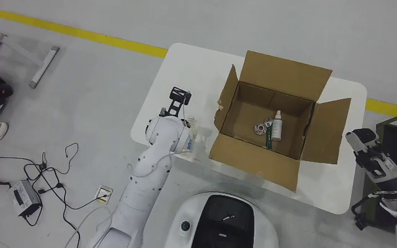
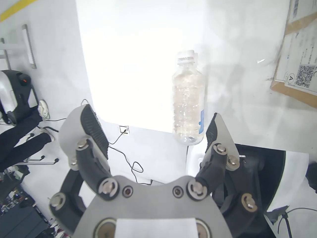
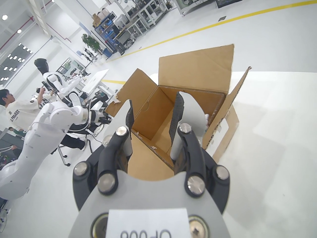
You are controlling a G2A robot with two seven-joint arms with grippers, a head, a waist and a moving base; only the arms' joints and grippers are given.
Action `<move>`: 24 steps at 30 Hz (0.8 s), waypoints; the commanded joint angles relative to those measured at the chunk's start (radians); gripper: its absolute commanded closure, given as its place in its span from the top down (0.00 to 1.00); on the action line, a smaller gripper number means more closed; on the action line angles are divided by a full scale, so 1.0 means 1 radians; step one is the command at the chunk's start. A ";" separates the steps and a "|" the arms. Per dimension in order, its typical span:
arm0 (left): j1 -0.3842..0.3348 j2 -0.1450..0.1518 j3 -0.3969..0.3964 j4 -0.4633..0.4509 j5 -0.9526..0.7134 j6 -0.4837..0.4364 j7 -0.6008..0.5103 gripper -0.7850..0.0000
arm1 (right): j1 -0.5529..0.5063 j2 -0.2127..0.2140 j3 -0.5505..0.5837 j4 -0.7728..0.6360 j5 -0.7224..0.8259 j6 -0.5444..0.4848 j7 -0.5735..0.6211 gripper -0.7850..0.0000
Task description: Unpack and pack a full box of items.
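At the white table's [image 2: 123,25] edge, your left gripper [image 2: 151,115] is gaping empty beside the clear plastic bottle [image 2: 188,100]; your right gripper [image 3: 154,101] is gaping empty too.

Pale grey floor [image 1: 93,93], yellow line [image 1: 80,32], loose cables [image 1: 53,180]; white table [image 1: 180,68]; workbenches [image 3: 146,13], potted plant [image 3: 90,42] behind.

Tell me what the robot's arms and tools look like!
The left arm is smooth, rounded and white. The left tool and right tool have two pale grey fingers with ribbed black pads, black linkages, silver screws and a white label on the base.
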 commanded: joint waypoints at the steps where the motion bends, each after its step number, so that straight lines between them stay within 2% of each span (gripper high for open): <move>1: -0.010 -0.001 0.003 -0.064 0.006 -0.005 0.001 1.00 | 0.004 0.001 0.001 0.003 -0.005 0.002 -0.002 0.43; 5: -0.046 -0.006 0.018 -0.143 -0.020 -0.021 -0.014 1.00 | 0.008 0.002 0.018 0.005 -0.018 0.014 -0.019 0.32; 6: -0.066 -0.010 0.028 -0.169 -0.063 -0.025 -0.017 1.00 | 0.008 0.002 0.030 0.006 -0.026 0.027 -0.027 0.17; 8: -0.103 -0.016 0.044 -0.194 -0.123 -0.043 -0.026 1.00 | 0.004 0.001 0.047 0.007 -0.025 0.050 -0.040 0.00; 11: -0.153 -0.023 0.072 -0.203 -0.182 -0.069 -0.032 1.00 | -0.002 0.000 0.067 0.014 0.004 0.091 -0.051 0.00; 17: -0.275 -0.044 0.124 -0.169 -0.359 -0.060 -0.058 1.00 | -0.017 0.003 0.132 0.025 0.036 0.159 0.001 0.00; 18: -0.290 -0.047 0.134 -0.162 -0.379 -0.069 -0.053 1.00 | -0.019 0.004 0.143 0.029 0.031 0.166 0.003 0.13; 19: -0.301 -0.049 0.141 -0.153 -0.404 -0.074 -0.045 1.00 | -0.021 0.004 0.150 0.034 0.031 0.172 0.004 0.22; 20: -0.309 -0.050 0.144 -0.144 -0.422 -0.081 -0.037 1.00 | -0.023 0.004 0.156 0.039 0.031 0.174 0.006 0.25; 22: -0.324 -0.053 0.157 -0.130 -0.467 -0.103 -0.015 1.00 | -0.029 0.004 0.163 0.055 0.028 0.180 0.007 0.48; 23: -0.331 -0.055 0.164 -0.122 -0.490 -0.110 -0.010 1.00 | -0.033 0.004 0.164 0.063 0.025 0.184 0.009 0.73; 24: -0.338 -0.056 0.170 -0.116 -0.508 -0.116 -0.007 1.00 | -0.036 0.004 0.162 0.068 0.025 0.187 0.012 0.85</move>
